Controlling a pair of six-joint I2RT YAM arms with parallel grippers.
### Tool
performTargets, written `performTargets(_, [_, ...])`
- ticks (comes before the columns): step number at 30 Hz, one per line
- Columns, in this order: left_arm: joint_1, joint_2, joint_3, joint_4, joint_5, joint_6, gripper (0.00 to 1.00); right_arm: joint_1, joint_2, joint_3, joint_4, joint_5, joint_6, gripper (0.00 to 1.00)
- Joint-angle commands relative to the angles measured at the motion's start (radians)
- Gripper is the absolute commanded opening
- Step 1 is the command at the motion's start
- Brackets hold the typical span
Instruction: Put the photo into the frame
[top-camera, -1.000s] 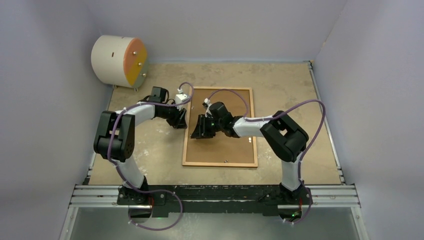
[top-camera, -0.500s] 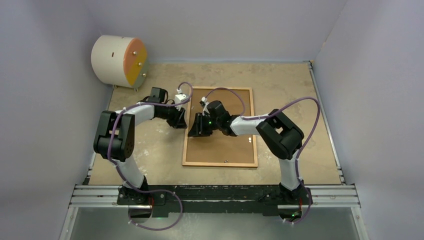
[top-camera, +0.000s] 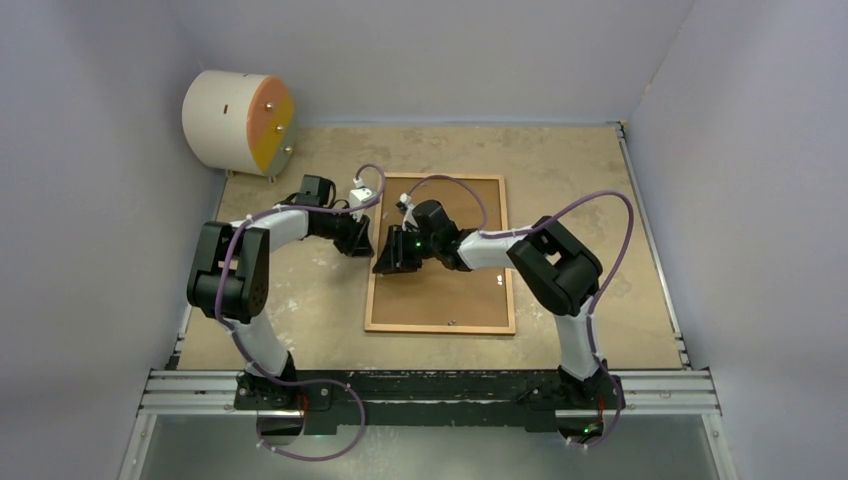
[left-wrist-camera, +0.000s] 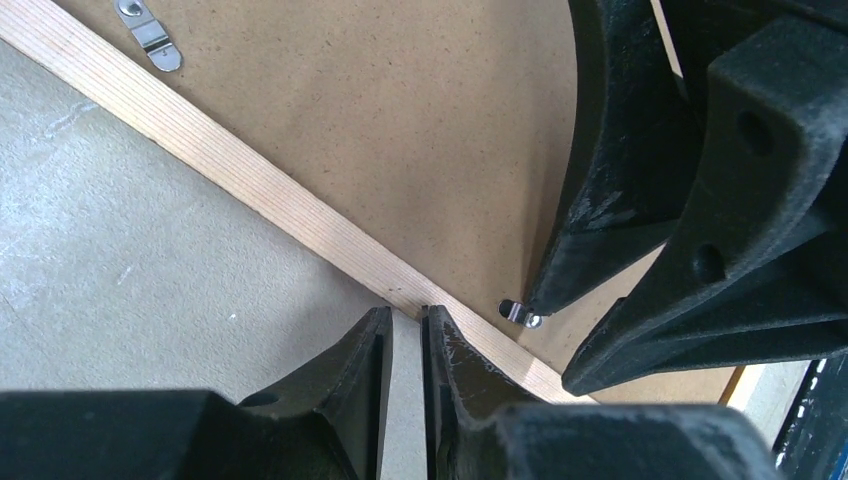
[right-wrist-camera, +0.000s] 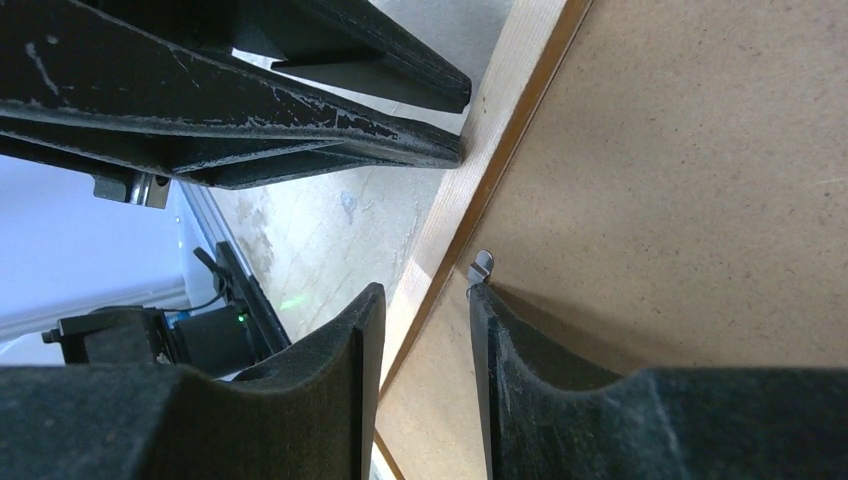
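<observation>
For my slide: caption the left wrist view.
Nearly closed left jaws at the frame's wooden edge; right jaws' tip beside a clip on the backing.

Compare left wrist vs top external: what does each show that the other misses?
Left wrist only: a small metal tab at one right gripper fingertip; left gripper fingertips narrowly apart at the frame rail.
Top external only: the cream-and-orange cylinder, both whole arms, the frame's full outline.
Both: frame lying back-up, brown backing board, both grippers at one rail. Neither shows the photo.

Mottled beige table (top-camera: 560, 170), frame (top-camera: 440, 300) lying back-up, cylinder (top-camera: 240, 122) at far-left corner
</observation>
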Motion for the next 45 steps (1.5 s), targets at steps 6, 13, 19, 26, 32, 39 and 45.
performTargets(6, [-0.002,0.044,-0.033,0.016,-0.063,0.028,0.17,0.002,0.017,0.040,0.036,-0.048,-0.002,0.38])
performTargets(13, [-0.003,0.048,-0.029,0.015,-0.062,0.024,0.17,0.002,0.049,0.083,0.026,-0.097,-0.006,0.38])
performTargets(19, [-0.002,0.046,-0.027,0.008,-0.065,0.030,0.16,-0.004,0.025,0.086,-0.002,-0.132,-0.013,0.37])
performTargets(26, [0.000,0.047,-0.019,0.001,-0.074,0.030,0.14,-0.043,-0.066,0.085,-0.042,-0.135,-0.060,0.38])
performTargets(32, [0.001,0.053,-0.019,0.006,-0.073,0.017,0.09,-0.051,-0.052,0.062,-0.058,-0.103,-0.081,0.38])
performTargets(39, [0.002,0.059,-0.023,0.005,-0.076,-0.001,0.08,-0.050,-0.008,0.057,-0.039,-0.050,-0.097,0.38])
performTargets(45, [0.003,0.065,-0.019,0.008,-0.082,-0.009,0.04,-0.048,0.010,0.054,-0.034,-0.048,-0.097,0.38])
